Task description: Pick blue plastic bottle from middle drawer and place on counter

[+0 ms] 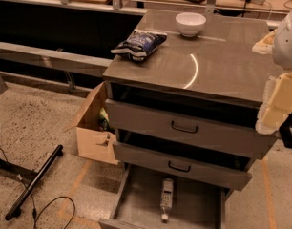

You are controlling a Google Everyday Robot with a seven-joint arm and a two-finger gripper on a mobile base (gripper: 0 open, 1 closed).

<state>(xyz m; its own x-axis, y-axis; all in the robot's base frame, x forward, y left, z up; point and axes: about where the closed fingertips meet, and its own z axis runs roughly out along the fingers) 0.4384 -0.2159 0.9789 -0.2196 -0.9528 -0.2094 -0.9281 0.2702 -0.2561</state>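
Observation:
The blue plastic bottle (166,199) is small and clear with a white cap. It lies on its side on the floor of the pulled-out grey metal middle drawer (198,202), cap toward the front. Above it, two grey drawer fronts with black handles stand slightly open. The counter (222,66) is the glossy grey-brown top of the cabinet, with a curved glare streak. My gripper (278,104) is a pale blocky shape at the right edge, level with the counter's front right corner. It is well above and to the right of the bottle.
A dark blue crinkled snack bag (139,43) lies at the counter's left and a white bowl (190,23) stands at its back. An open cardboard box (93,130) sits left of the cabinet. A black bar (34,182) and a cable lie on the floor.

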